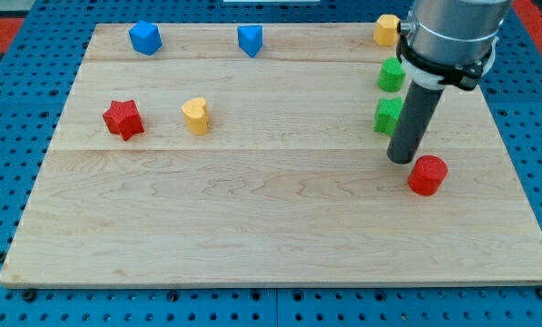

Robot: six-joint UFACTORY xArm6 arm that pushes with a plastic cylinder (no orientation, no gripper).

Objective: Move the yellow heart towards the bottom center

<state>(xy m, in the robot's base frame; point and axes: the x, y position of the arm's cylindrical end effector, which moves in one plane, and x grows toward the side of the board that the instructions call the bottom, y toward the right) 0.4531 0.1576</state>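
My tip (401,160) sits on the wooden board (252,227) at the view's right side. It is just a dark rod with nothing to open or close, and it holds nothing. The tip is just beside the red round block (428,174), a little up and to the view's left of it. I cannot tell if they touch. Right behind the rod is a green block (387,115), partly hidden by it, so its shape is hard to make out. Another green block (391,74) sits above that one. A yellow block (386,30) is at the top right, partly hidden by the arm.

The yellow heart (196,115) is far away from the tip, on the view's left half of the board, a bit above the middle. A red star (123,119) is near it, to its left. Two blue blocks are along the top edge, one blue block at the left (145,37) and one blue block nearer the middle (250,40).
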